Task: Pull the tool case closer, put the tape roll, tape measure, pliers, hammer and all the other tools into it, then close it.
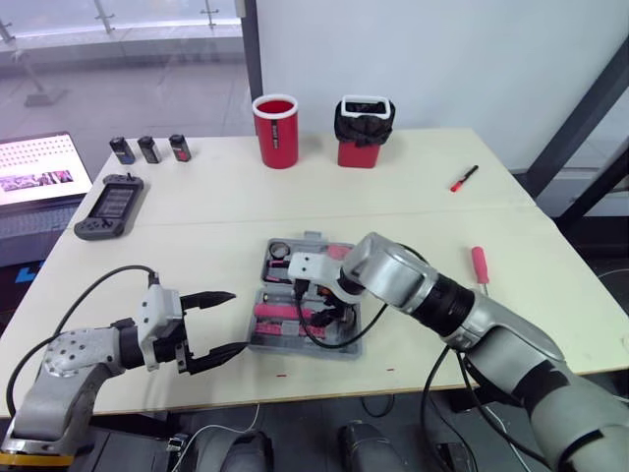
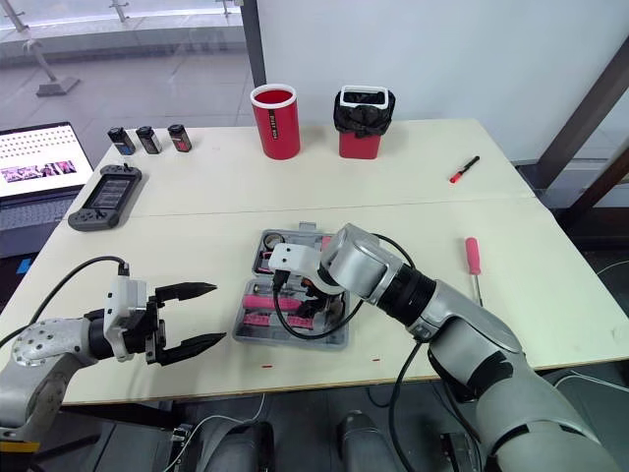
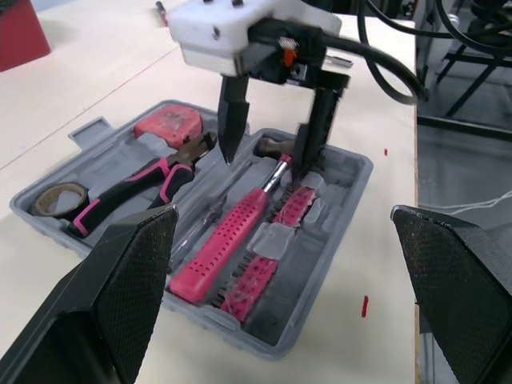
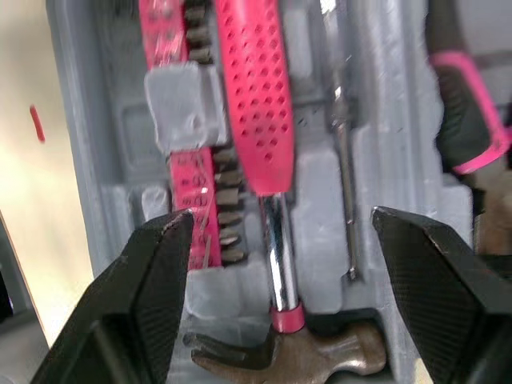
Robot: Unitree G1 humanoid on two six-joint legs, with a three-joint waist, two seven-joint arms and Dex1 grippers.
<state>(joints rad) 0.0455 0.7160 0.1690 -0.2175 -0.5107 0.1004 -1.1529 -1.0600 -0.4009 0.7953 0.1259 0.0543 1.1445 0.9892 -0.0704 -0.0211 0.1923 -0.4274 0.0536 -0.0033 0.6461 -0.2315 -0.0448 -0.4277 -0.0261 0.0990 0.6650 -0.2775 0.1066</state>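
The grey tool case (image 1: 295, 348) lies open in the middle of the table. In it lie a pink-handled hammer (image 3: 232, 240), pink-and-black pliers (image 3: 136, 188), a red tape measure (image 3: 168, 124), a tape roll (image 3: 58, 198) and a pink bit strip (image 4: 192, 176). My right gripper (image 1: 316, 305) hangs open just above the case, its fingers either side of the hammer's metal shaft (image 4: 278, 240) near the head. My left gripper (image 1: 236, 321) is open with nothing in it, just left of the case's near corner.
A red-handled screwdriver (image 1: 479, 264) lies right of the case, and a small red-and-black tool (image 1: 464, 178) at the far right. At the back stand a red cup (image 1: 276, 130) and a red box (image 1: 364, 131). Three batteries (image 1: 149, 148) and a handheld console (image 1: 110, 206) sit far left.
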